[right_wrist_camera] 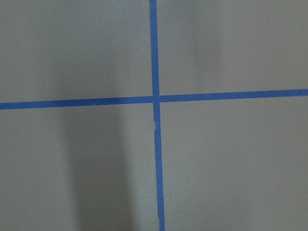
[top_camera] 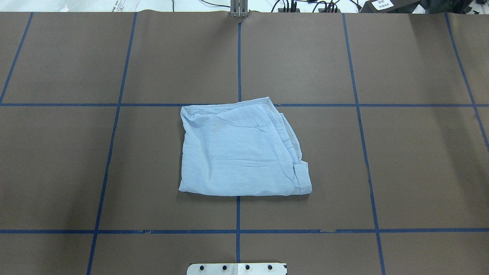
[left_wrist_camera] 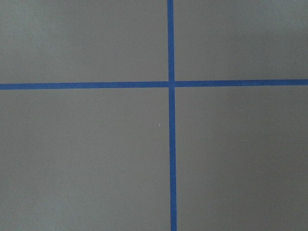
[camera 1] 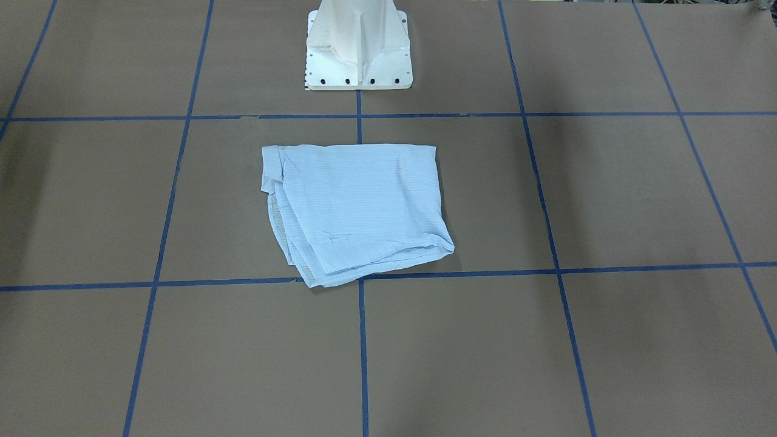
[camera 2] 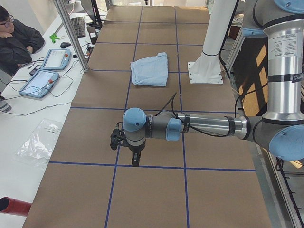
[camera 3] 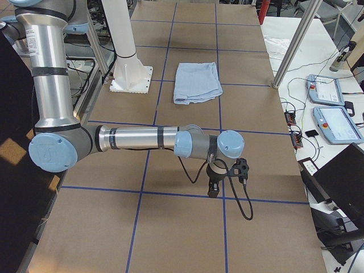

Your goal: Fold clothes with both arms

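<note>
Brown table (top_camera: 68,168): folded shirt (top_camera: 240,152), long axis crosswise, layered edges robot-right.

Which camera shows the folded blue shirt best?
Overhead exterior: the shirt lies central, large and unobstructed. Front-facing shows it nearly as well; both side views show it small and far; the wrist cameras miss it.

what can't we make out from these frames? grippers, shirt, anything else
Left gripper: seen only in the exterior left view, small; open or shut cannot be told.
Right gripper: only in the exterior right view; same.
Shirt: collar and buttons cannot be picked out among its folds in any view.
Wrist views: only table and blue tape; no gripper, no shirt.
Pedestal base: cut off by the front view's top edge.
</note>
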You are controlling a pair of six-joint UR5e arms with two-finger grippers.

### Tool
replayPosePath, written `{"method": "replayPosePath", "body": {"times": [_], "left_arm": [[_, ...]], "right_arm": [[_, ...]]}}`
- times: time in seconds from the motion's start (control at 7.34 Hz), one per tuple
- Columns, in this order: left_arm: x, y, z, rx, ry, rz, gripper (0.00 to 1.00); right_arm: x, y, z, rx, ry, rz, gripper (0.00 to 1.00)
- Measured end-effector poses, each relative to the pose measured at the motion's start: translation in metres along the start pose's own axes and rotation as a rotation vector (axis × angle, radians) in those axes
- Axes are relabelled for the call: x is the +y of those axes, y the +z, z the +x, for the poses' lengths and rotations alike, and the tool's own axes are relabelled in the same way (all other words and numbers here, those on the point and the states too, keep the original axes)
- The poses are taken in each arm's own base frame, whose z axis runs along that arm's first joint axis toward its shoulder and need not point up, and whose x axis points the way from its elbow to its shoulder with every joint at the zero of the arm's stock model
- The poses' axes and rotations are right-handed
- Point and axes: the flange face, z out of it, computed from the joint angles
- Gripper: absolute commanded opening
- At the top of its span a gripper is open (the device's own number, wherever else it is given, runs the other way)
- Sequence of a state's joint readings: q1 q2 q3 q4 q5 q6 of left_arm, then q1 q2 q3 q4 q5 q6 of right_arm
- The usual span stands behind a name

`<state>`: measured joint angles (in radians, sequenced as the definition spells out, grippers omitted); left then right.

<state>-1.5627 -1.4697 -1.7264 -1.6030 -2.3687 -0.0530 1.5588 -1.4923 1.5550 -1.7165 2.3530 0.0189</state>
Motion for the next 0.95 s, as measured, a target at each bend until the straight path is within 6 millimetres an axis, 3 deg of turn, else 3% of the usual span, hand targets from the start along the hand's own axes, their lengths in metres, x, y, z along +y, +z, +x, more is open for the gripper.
{"method": "replayPosePath", "body": {"times": [0.27,0.55,0.95], "left_arm": [[0.0,0.0,0.001,0.001,0.004,0.002,1.0],[0.0,-0.001,0.001,-0.002,0.008,0.005,1.0],[-0.001,-0.002,0.002,-0.009,0.01,0.007,1.0]], "right_arm": [[0.008,0.002,0.009,-0.007,0.022,0.037,1.0],[0.031,0.003,0.021,-0.013,0.041,0.091,1.0],[0.049,-0.002,0.018,-0.021,0.074,0.136,1.0]]}}
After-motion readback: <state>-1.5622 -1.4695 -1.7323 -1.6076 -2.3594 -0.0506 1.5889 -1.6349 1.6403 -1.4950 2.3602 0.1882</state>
